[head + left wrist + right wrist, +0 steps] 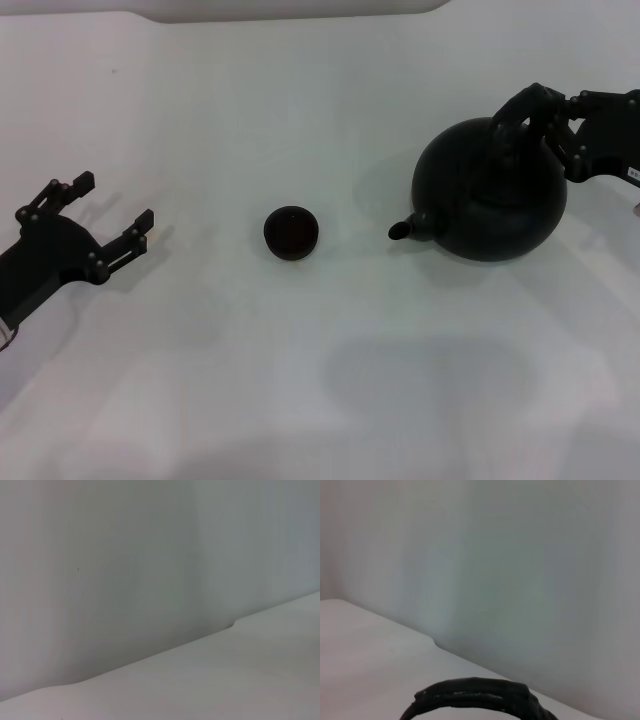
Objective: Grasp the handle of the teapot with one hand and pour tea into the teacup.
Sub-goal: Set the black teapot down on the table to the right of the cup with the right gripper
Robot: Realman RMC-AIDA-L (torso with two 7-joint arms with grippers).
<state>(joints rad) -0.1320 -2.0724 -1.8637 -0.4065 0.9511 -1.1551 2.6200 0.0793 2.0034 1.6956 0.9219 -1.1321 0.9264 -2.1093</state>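
The teapot [490, 195] is a large round black pot at the right of the white table, its spout [402, 230] pointing left toward the teacup. Its black arched handle [508, 112] rises over the top, and the handle [475, 696] also fills the lower edge of the right wrist view. My right gripper [535, 105] reaches in from the right and is shut on the handle's upper right part. The teacup [291, 232], small, round and dark, stands in the middle of the table, apart from the spout. My left gripper [112, 215] rests open at the far left, holding nothing.
The white table [320, 400] stretches around everything, with its far edge [300, 12] near the top. The left wrist view shows only the pale wall and the table surface [225, 680].
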